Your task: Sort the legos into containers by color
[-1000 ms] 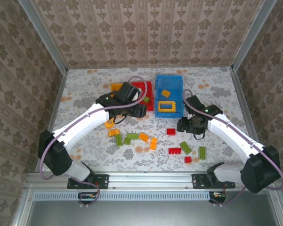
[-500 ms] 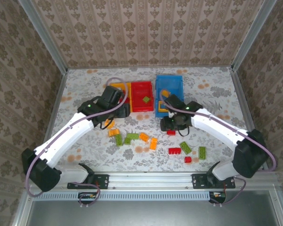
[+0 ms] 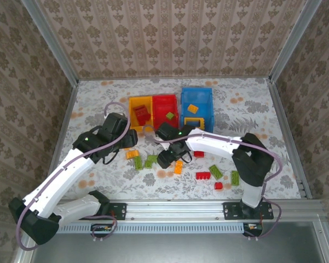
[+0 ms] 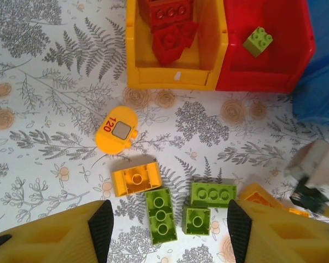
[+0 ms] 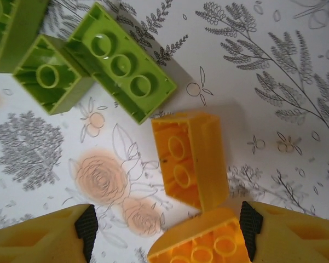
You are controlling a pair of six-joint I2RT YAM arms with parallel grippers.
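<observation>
Right end effector [image 5: 167, 222] spread above an orange lego [image 5: 190, 164]
It lies on the tabletop [image 5: 273, 82] just ahead of the fingers, long axis across their closing line; the left end effector [image 4: 169, 230], also apart, is farther off.

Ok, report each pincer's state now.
Left pincer: open, holding nothing.
Right pincer: open, straddling an orange brick, not clamped on it.
</observation>
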